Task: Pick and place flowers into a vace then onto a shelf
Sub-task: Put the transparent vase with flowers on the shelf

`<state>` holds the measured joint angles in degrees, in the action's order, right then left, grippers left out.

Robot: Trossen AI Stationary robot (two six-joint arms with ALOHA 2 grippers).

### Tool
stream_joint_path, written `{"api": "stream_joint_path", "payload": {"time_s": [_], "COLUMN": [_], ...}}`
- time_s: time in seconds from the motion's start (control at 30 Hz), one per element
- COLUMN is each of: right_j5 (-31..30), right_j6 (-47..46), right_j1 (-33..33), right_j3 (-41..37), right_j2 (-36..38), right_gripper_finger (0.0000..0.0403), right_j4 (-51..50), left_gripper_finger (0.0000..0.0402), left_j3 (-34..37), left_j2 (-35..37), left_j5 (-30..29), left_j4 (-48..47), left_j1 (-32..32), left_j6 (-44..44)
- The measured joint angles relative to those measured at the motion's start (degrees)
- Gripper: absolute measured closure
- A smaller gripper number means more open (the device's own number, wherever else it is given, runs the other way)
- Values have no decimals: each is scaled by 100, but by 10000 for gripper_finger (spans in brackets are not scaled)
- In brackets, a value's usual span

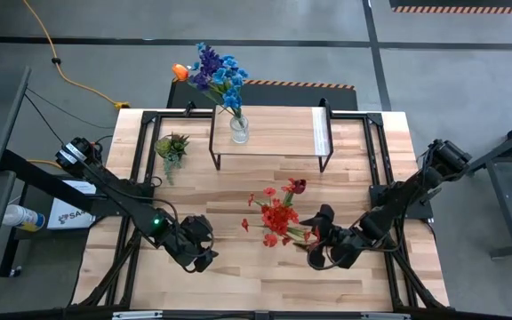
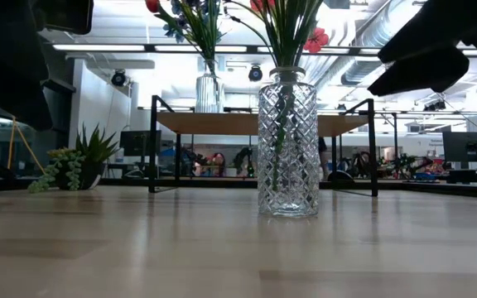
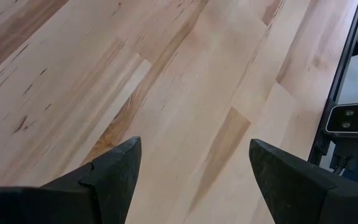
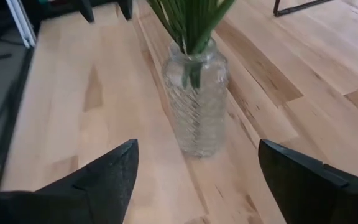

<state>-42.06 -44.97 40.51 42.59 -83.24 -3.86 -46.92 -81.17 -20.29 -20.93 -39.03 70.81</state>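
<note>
Red flowers stand with their green stems in a cut-glass vase on the table's middle. My right gripper is open just to the right of that vase, its fingers apart from the glass. Blue, purple and one orange flowers stand in a second glass vase on the left end of the shelf. My left gripper hangs open over bare table near the front left, with only planks between its fingers.
A small green potted plant stands on the table left of the shelf. Dark frame rails run along the table's left and right sides. Bare planks lie along the near edge.
</note>
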Motion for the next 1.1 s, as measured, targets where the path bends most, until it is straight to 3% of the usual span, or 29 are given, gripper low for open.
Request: {"api": "stream_joint_path", "payload": {"time_s": [0.17, 0.33, 0.53, 0.77, 0.93, 1.1], "right_j5": [-82, -782, -547, -635, -950, -675], "right_j6": [-125, -563, -1004, 174, 299, 467], "right_j1": [0, -13, -152, -153, -184, -385], "right_j3": [0, 0, 0, 0, 0, 0], "right_j2": [0, -274, -989, -1292, -1357, -1357], "right_gripper_finger": [80, 79, 79, 79, 79, 79], "right_j4": [350, 173, 625, 1942, 2022, 2023], "left_gripper_finger": [71, 71, 71, 71, 71, 71], "left_j3": [0, 0, 0, 0, 0, 0], "left_j2": [0, -2, -2, -2, -2, -2], "left_j5": [0, 2, 4, 13, 13, 13], "left_j4": [0, 7, 42, 44, 46, 50], "left_j1": [0, 0, 0, 0, 0, 1], "left_j6": [0, 0, 2, 2, 2, 2]}}
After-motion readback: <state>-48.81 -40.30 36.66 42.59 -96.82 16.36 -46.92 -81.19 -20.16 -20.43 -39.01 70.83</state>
